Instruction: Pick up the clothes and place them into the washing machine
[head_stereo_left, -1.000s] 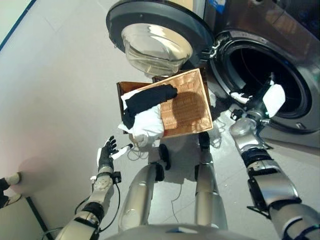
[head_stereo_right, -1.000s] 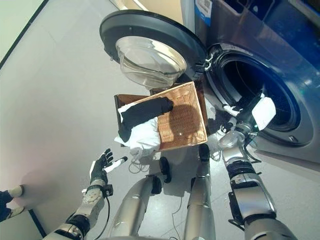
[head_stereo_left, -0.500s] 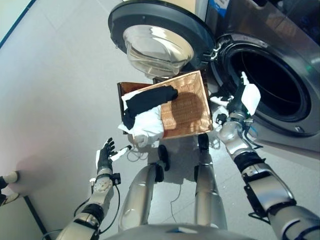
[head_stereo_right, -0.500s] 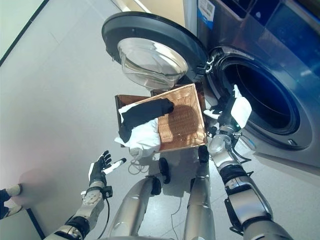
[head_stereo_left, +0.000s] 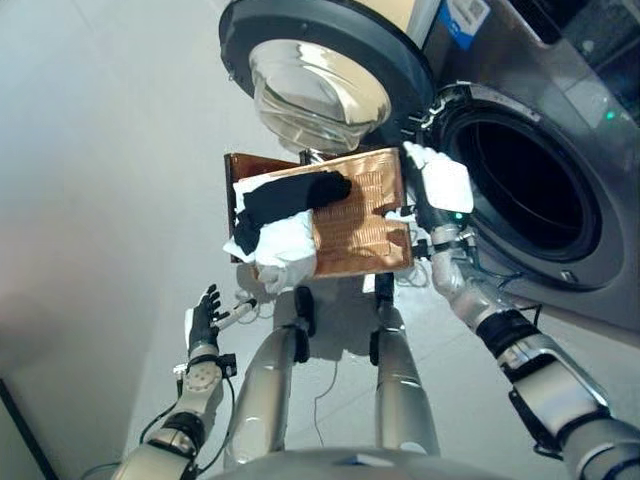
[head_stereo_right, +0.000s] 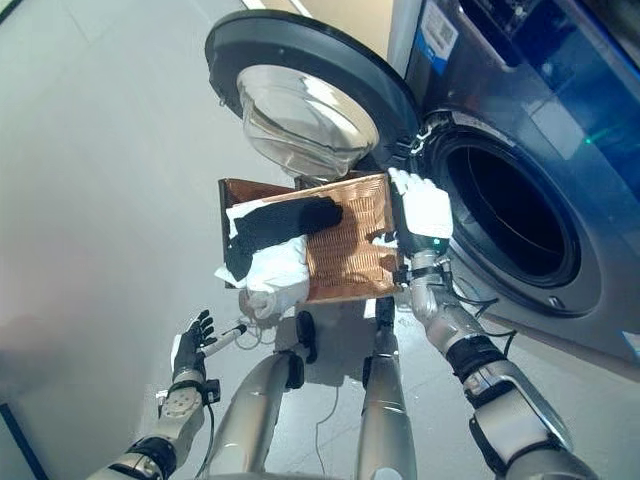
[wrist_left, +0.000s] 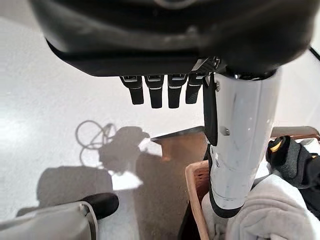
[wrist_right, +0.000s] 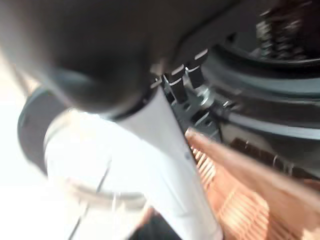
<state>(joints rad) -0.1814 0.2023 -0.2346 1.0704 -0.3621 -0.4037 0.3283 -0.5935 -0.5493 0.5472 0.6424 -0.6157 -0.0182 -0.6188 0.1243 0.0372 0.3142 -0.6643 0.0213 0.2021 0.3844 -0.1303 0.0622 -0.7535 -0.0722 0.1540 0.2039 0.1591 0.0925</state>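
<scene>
Hovering beside a basket of clothes at an open washing machine.

Left hand (head_stereo_left: 205, 317) hangs low over the floor (head_stereo_left: 90, 180), fingers straight and apart, holding nothing. Black garment (head_stereo_left: 290, 195) and white garment (head_stereo_left: 285, 245) lie at the basket's (head_stereo_left: 365, 225) left edge. Right hand (head_stereo_left: 440, 190) sits at its right edge, fingers straight, empty, before the washing machine (head_stereo_left: 530, 180), whose door (head_stereo_left: 320, 60) stands open.

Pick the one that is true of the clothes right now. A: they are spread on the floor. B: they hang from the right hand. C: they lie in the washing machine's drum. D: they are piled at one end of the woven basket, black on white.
D: the black garment lies on the white clothes at the end of the woven basket away from the washing machine; the right hand holds nothing.
</scene>
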